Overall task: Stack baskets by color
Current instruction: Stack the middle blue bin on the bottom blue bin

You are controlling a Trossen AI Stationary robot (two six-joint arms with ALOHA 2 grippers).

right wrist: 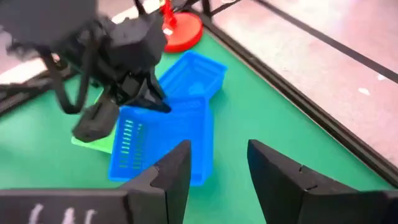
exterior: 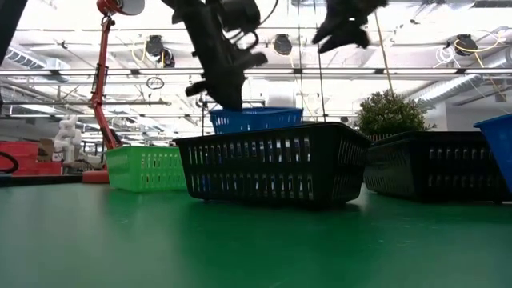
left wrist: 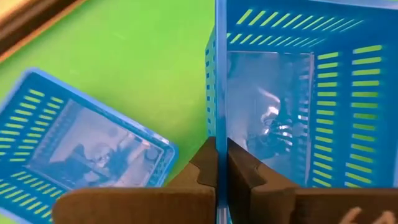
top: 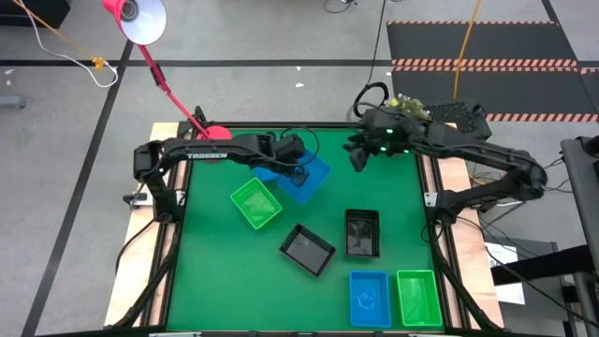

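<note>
Left wrist view shows the left gripper [left wrist: 217, 163] pinched tight on a blue basket's [left wrist: 292, 106] wall, probably to lift it onto the other blue basket [left wrist: 81, 155] right beside it.

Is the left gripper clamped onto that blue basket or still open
Shut on it: the left gripper pinches the wall of the blue basket between its fingers.

two dark jointed arms [top: 215, 150], white trossen lettering, black cables, squared dark fingers [right wrist: 177, 171]
</note>
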